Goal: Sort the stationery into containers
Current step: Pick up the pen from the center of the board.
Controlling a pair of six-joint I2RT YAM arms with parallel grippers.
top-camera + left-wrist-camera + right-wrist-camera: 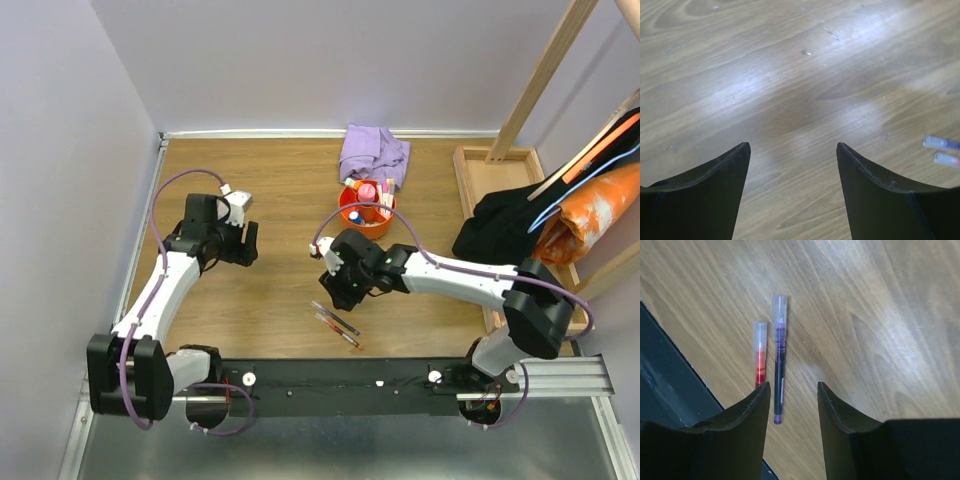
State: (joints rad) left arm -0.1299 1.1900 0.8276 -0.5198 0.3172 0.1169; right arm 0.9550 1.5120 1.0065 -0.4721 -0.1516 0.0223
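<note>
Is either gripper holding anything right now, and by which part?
Nothing is held. The left gripper is open and empty; the right gripper is open above the purple pen.

The desk (270,190) is tan wood grain, the cup (350,216) orange, the cloth (372,152) lilac. The red pen (760,359) and the purple pen (778,357) both have clear caps.

Pens (336,326) — bare wood on three sides; black rail (330,372) close on the near side. Narrow gap between purple pen (779,357) and red pen (760,362). Orange cup (366,210) — crowded inside, lilac cloth (373,152) just behind. Table (270,200) open at centre-left.
</note>
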